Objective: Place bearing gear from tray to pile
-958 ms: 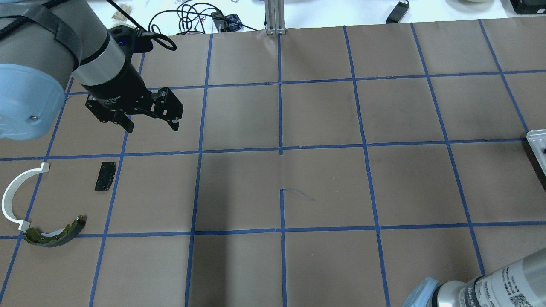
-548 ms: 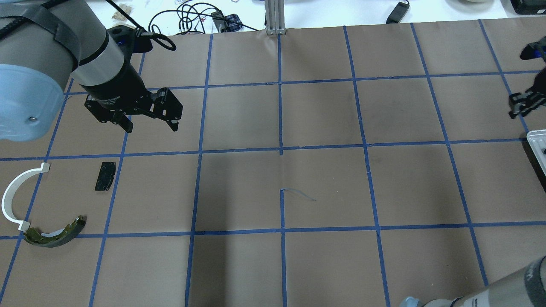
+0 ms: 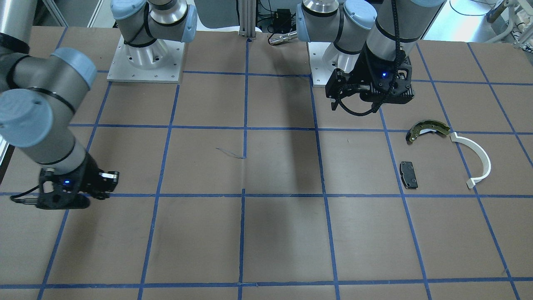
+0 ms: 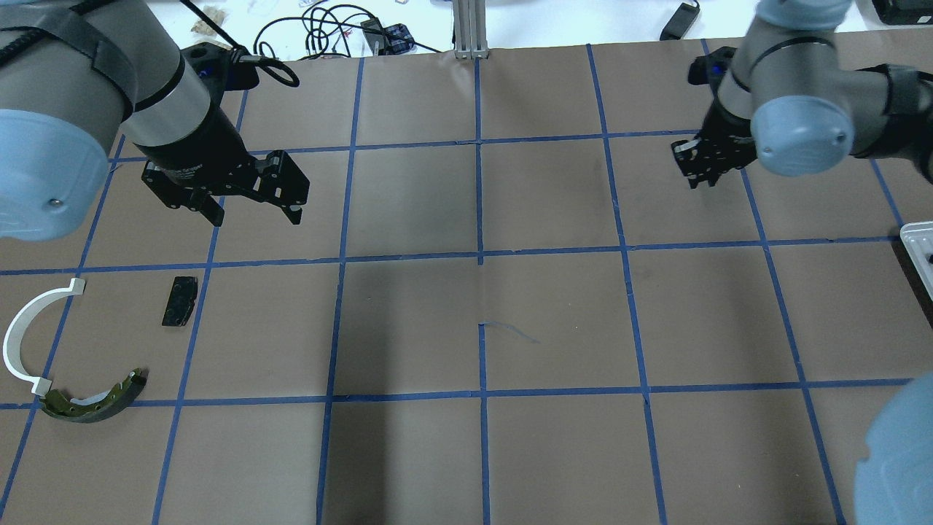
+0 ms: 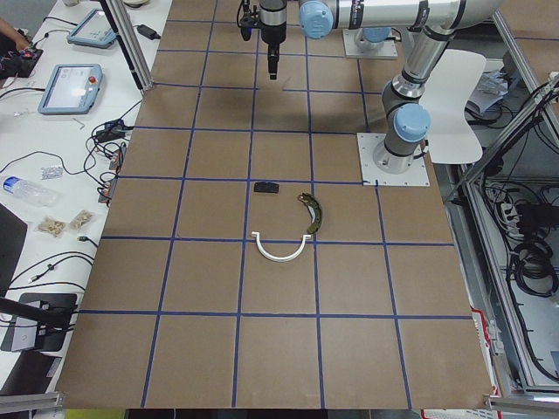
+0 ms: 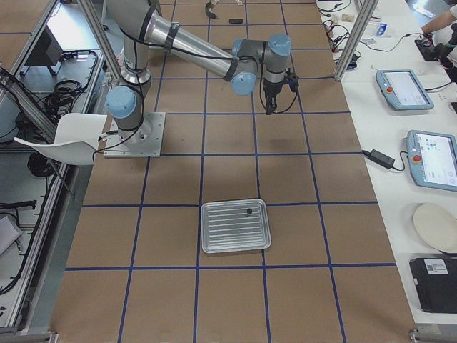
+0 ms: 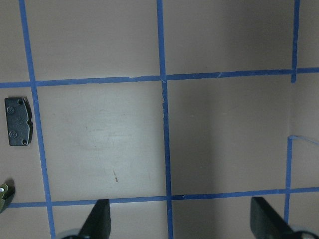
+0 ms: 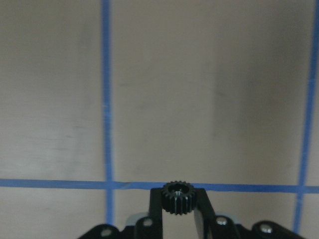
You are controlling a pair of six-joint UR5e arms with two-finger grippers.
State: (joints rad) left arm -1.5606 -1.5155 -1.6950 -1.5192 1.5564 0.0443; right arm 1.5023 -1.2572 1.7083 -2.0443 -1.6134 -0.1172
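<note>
My right gripper (image 8: 177, 219) is shut on a small black bearing gear (image 8: 177, 196), held between the fingertips above bare brown paper. In the overhead view it (image 4: 701, 181) hangs over the far right of the table. The tray (image 6: 228, 227) lies on the table's right end, with one small dark part (image 6: 248, 211) on it. Only its corner (image 4: 920, 244) shows in the overhead view. The pile is at the left: a brass-and-black brake shoe (image 4: 95, 399), a white arc (image 4: 25, 332) and a black brake pad (image 4: 180, 300). My left gripper (image 4: 255, 211) is open and empty, above and beyond the brake pad.
The table is brown paper with a grid of blue tape (image 4: 479, 255). An aluminium post (image 4: 470, 29) and cables (image 4: 328, 29) stand at the far edge. The two arm bases (image 3: 145, 58) are bolted at the robot's side. Tablets and a power brick lie on side benches.
My right arm has come in from the right edge of the overhead view and moved left over the table with the gear. My left arm has barely moved.
</note>
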